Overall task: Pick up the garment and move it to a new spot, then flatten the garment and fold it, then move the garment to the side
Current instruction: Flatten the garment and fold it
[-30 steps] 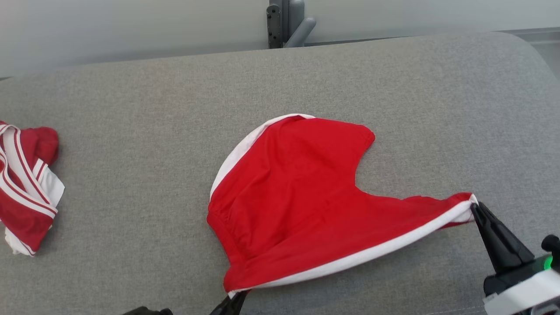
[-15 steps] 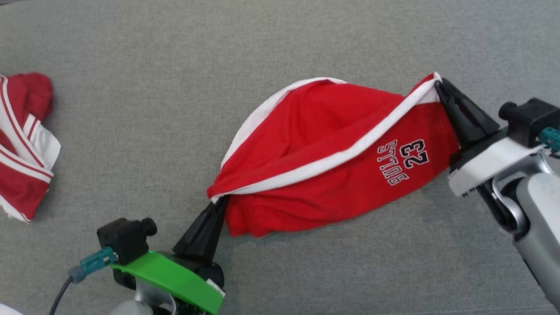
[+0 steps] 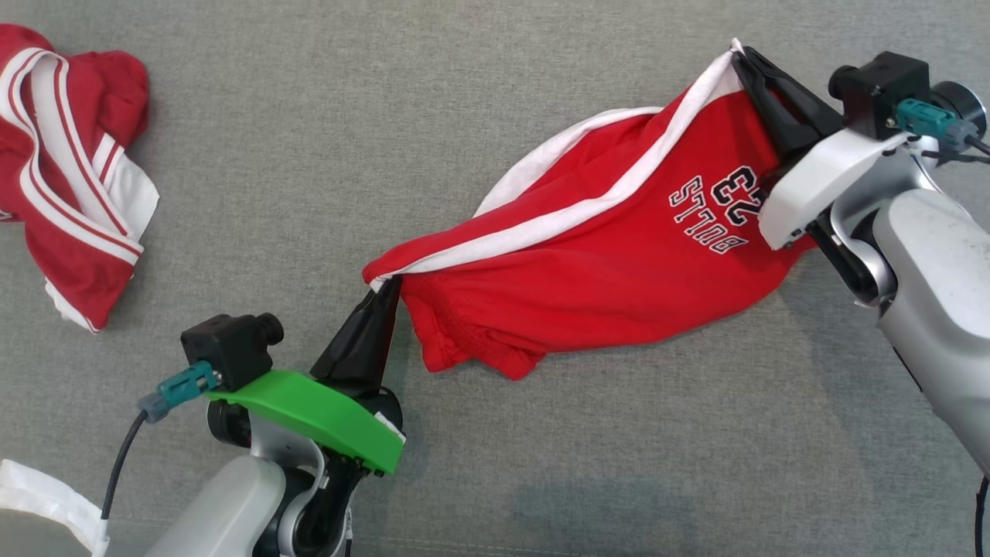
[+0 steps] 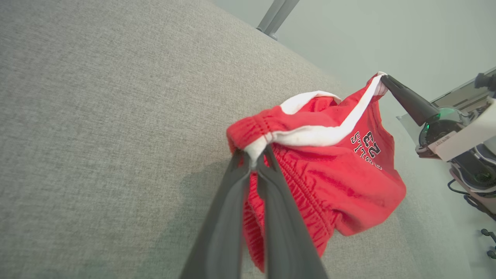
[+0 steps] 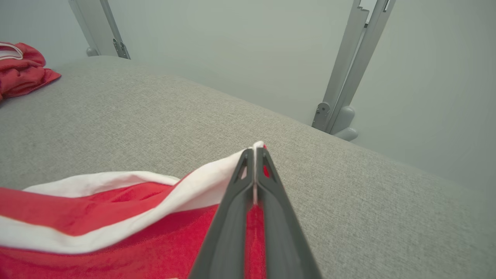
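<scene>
The garment (image 3: 588,263) is a pair of red shorts with a white side stripe and black "BULLS 23" lettering, hanging stretched between both arms above the grey cushion (image 3: 464,116). My left gripper (image 3: 384,288) is shut on its lower-left corner, where stripe meets waistband. Up at the right, my right gripper (image 3: 739,56) is shut on the other end of the stripe. In the left wrist view the garment (image 4: 329,155) sags from my left gripper (image 4: 254,155) toward the right gripper (image 4: 383,79). The right wrist view has the right gripper (image 5: 255,149) pinching the white hem (image 5: 201,182).
A second red-and-white garment (image 3: 69,170) lies crumpled at the cushion's far left, also in the right wrist view as a red heap (image 5: 21,69). Grey metal posts (image 5: 348,69) stand behind the cushion's back edge. Bare cushion surrounds the held shorts.
Both grippers have lowered the shorts toward the cushion and swung the striped edge over, exposing the lettering. The right gripper moved down and away; the head camera tilted down.
</scene>
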